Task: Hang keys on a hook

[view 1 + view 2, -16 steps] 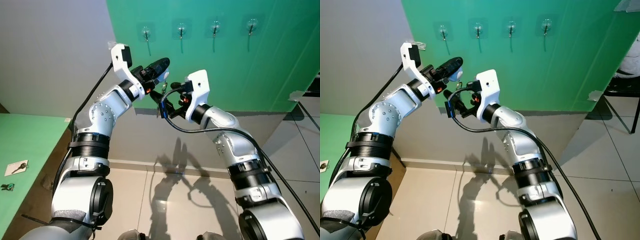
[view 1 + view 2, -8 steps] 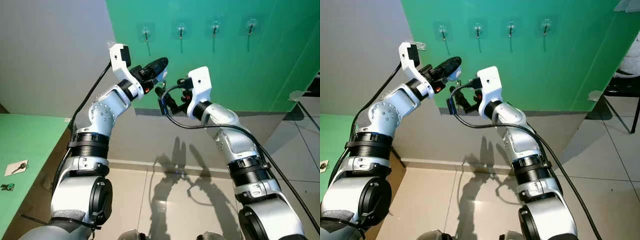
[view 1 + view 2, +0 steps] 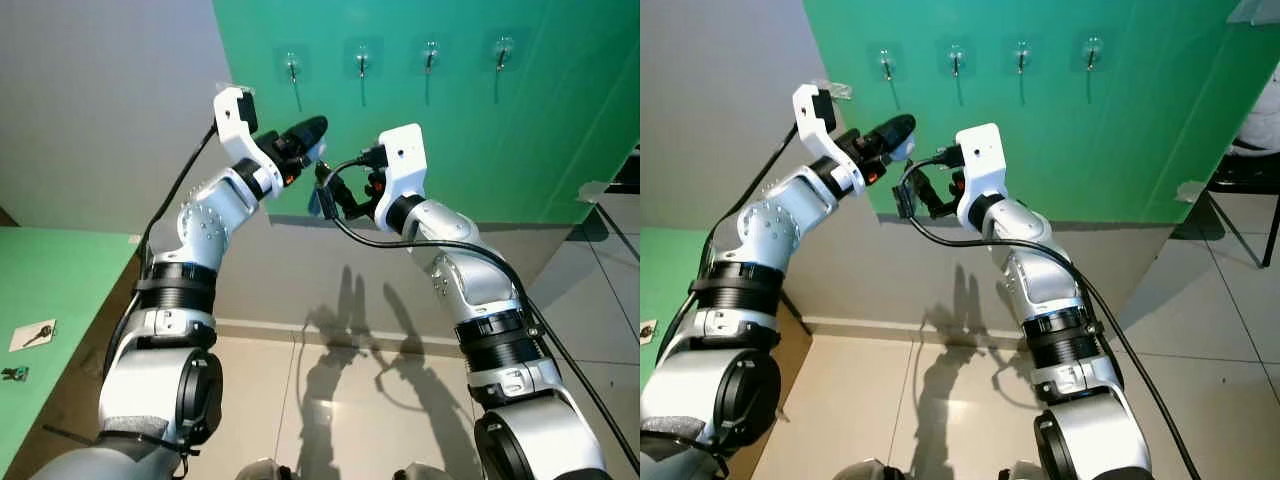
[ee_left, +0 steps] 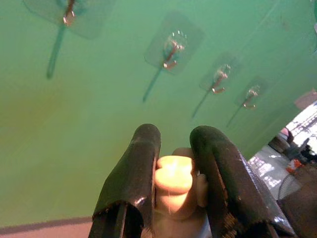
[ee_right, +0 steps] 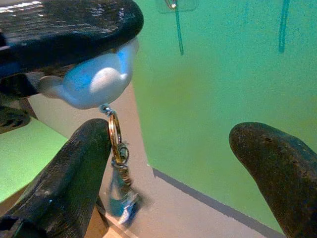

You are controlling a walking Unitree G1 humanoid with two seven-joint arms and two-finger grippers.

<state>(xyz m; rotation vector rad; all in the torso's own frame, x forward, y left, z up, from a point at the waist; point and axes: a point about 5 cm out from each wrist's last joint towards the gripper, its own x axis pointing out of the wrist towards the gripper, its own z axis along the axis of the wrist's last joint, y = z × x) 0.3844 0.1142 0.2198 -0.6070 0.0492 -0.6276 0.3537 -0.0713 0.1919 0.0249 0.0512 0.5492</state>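
My left gripper (image 3: 306, 133) is raised before the green wall, shut on the pale figurine charm (image 4: 173, 178) of a bunch of keys. From the charm (image 5: 94, 82) hangs a gold ring (image 5: 115, 135) with a blue-headed key (image 5: 121, 201) below it. My right gripper (image 5: 168, 163) is open just beside the left one, and one of its fingers (image 5: 64, 183) lies right against the ring; I cannot tell whether they touch. Several clear stick-on hooks (image 3: 291, 68) sit in a row on the wall, above and beyond both grippers; the nearest hook (image 4: 171, 49) is bare.
The green wall panel (image 3: 470, 140) ends at a grey wall (image 3: 100, 110) on my left. A green table (image 3: 50, 290) at lower left carries another key on a white card (image 3: 35, 335). Tiled floor (image 3: 370, 410) lies below.
My right gripper has risen and closed in on the hanging ring from below. The left gripper with the keys has shifted a little sideways.
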